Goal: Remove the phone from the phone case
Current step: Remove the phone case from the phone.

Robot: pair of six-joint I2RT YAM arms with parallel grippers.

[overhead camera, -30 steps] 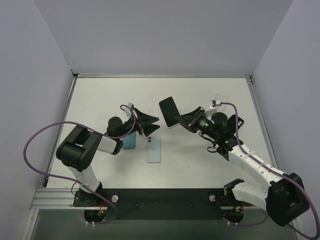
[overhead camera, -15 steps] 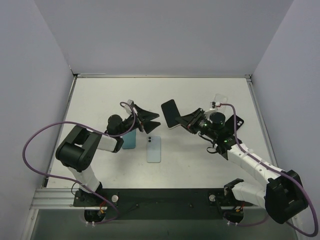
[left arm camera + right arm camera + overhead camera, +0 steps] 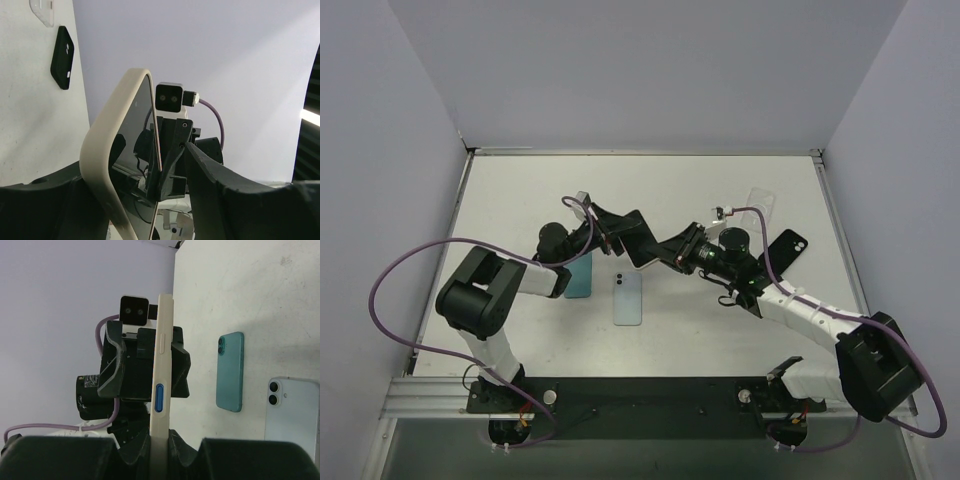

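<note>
Swung left since a second ago, the right gripper point(image 3: 670, 252) clamps the cased phone point(image 3: 645, 245) aloft at centre while the left gripper point(image 3: 612, 235) straddles it, jaws apart; the phone looks stiff and slick and its case point(image 3: 100, 150) pliable, so peeling back a case corner seems best.

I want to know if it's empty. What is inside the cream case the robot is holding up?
A phone sits inside the cream case: its dark glass screen shows, reaching almost to the rim. Its back and sides are hidden by the case.
</note>
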